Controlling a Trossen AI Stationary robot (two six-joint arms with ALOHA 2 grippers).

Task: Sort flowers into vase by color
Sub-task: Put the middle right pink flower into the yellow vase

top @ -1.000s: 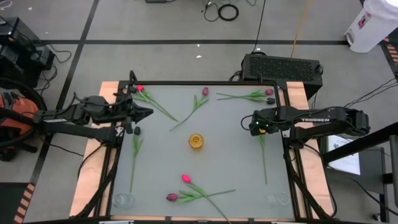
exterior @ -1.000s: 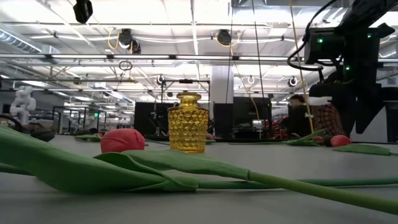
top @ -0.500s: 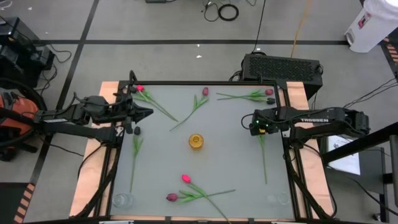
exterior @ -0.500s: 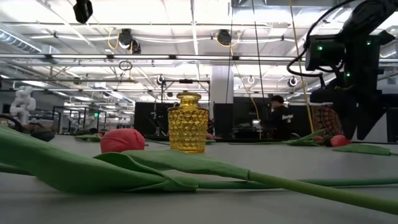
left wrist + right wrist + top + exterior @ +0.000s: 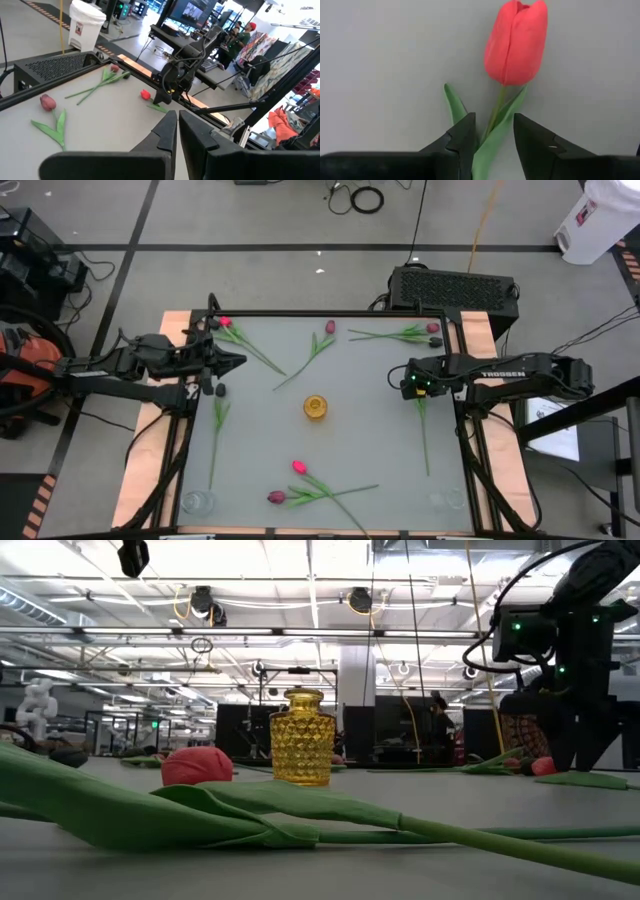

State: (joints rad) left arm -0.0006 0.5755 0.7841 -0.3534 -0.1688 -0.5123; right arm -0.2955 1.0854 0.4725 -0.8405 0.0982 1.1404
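Your right gripper [image 5: 492, 132] hides the red tulip's [image 5: 516, 41] upper stem; its open fingers sit on either side, not squeezing.

Yellow glass vase [image 5: 316, 407] stands upright at desk centre, nothing in it. Tulips lie flat, scattered around it. Pink-red tulip [image 5: 226, 323] at far left corner, stem running toward centre. Maroon tulip [image 5: 330, 327] at far middle, stem angled toward the left. Dark red tulip [image 5: 433, 328] at far right corner, stem and leaves pointing left. Near-black tulip [image 5: 219, 390] on left side, stem trailing toward near edge. Bright pink tulip [image 5: 298, 467] and maroon one [image 5: 276, 497] at near middle, stems crossing. Red tulip [image 5: 516, 42] on right side, stem between the right pincer's [image 5: 493, 131] spread fingers, not gripped.
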